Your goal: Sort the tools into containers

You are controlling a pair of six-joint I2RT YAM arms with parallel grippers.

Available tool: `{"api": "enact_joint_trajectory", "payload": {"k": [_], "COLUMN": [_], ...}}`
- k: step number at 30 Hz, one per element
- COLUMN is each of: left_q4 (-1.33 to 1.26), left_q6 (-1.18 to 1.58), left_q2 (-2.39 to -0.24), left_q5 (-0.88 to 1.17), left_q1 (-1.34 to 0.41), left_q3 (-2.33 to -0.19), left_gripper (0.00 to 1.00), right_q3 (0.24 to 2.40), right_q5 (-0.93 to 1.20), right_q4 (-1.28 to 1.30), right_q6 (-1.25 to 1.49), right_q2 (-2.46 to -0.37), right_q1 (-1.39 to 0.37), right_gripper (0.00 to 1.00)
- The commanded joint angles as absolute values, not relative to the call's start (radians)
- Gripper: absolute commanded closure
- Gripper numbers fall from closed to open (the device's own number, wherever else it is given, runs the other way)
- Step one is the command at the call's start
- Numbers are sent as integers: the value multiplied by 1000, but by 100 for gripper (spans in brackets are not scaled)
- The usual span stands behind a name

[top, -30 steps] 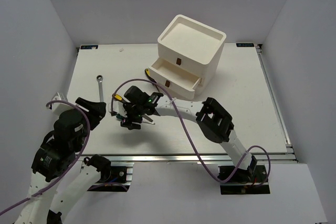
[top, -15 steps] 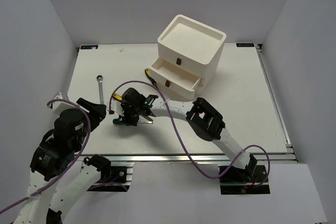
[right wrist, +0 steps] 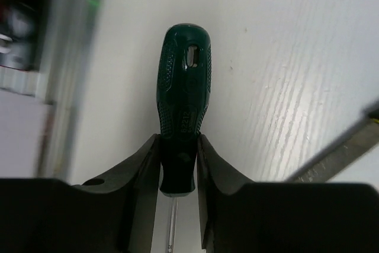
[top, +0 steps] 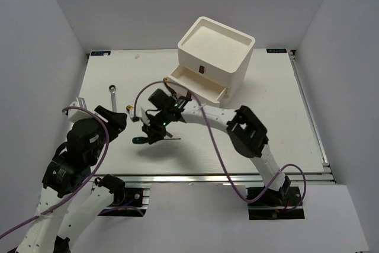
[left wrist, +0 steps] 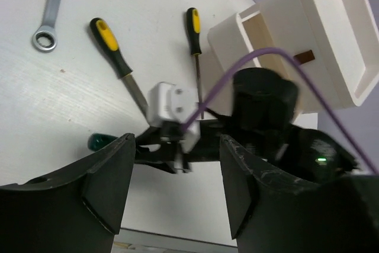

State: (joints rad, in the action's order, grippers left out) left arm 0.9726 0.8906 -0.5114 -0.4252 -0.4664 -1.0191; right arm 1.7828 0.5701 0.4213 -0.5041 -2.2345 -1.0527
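**Operator:** Report the right gripper.

**Technician:** The right gripper [right wrist: 177, 152] is pinching the green screwdriver [right wrist: 183, 81]. Its fingers [right wrist: 142, 176] press on both sides of the handle's neck, and the shaft runs back between them.

**Operator:** Where is that screwdriver?

**Technician:** Over the table [top: 266, 122], front-left of the box [top: 216, 48] and apart from it. It is held clear of the surface.

**Operator:** Left gripper?

**Technician:** The left gripper [left wrist: 176, 152] is spread wide, just left of the right gripper and facing it.

**Operator:** Other items?

**Technician:** The wrench [left wrist: 50, 10] lies flat at far left. The yellow file [left wrist: 115, 51] and yellow screwdriver [left wrist: 193, 28] lie between it and the box. One drawer [top: 204, 89] stands pulled out.
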Motion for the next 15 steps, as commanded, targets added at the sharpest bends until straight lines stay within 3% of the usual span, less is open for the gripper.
{"api": "enact_joint_trajectory", "payload": {"k": [1,4,8,15], "left_q4": [801,694,617,401], "left_q6": [806,772,749,723], "left_q2": [-500,-485,-528,-685], "left_q5": [-361,-344,-301,-114], "left_q1": [-462,-462,-462,-462], "left_q3": [-996,-985,-956,-838], "left_gripper": [32,34,35,32], "right_q3": [1801,1734,1654,1681], "right_q5": [824,709,399,135], "right_q4": [456,413,345,279], "right_q6": [-413,-358,-290,-359], "right_q2": [-2004,-1872,-1740,-1772], "right_q1": [-997,-962,-896,-717], "right_gripper": [100,100,100,100]}}
